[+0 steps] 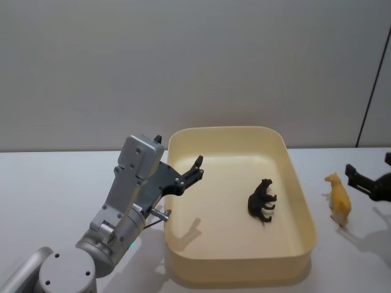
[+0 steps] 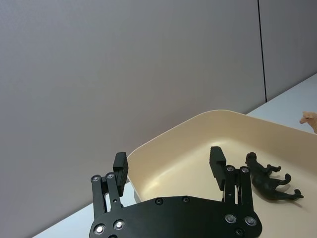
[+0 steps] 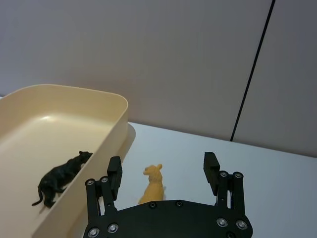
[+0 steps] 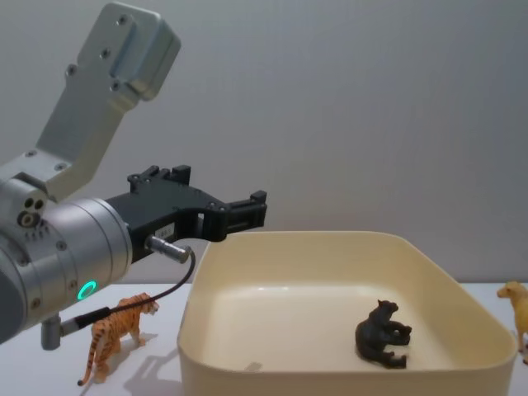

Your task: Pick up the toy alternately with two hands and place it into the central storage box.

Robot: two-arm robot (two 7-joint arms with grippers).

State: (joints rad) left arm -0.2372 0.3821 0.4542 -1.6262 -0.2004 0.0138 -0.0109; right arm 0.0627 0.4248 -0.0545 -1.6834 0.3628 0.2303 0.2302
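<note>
The cream-yellow storage box (image 1: 226,129) sits mid-table. A black toy animal (image 1: 263,201) lies inside it toward the right wall, also seen in the chest view (image 4: 384,334). A yellow toy animal (image 1: 339,198) stands on the table just right of the box. A striped tiger toy (image 4: 115,334) stands on the table left of the box. My left gripper (image 1: 189,174) hangs open and empty above the box's left rim. My right gripper (image 1: 369,168) is open at the right edge, above the table to the right of the yellow toy (image 3: 152,183), which shows between its fingers (image 3: 211,166) but untouched.
A plain grey wall stands behind the white table. The left arm's silver body with a green ring light (image 4: 85,290) fills the near left, above the tiger. A bare strip of table (image 1: 360,256) lies right of the box.
</note>
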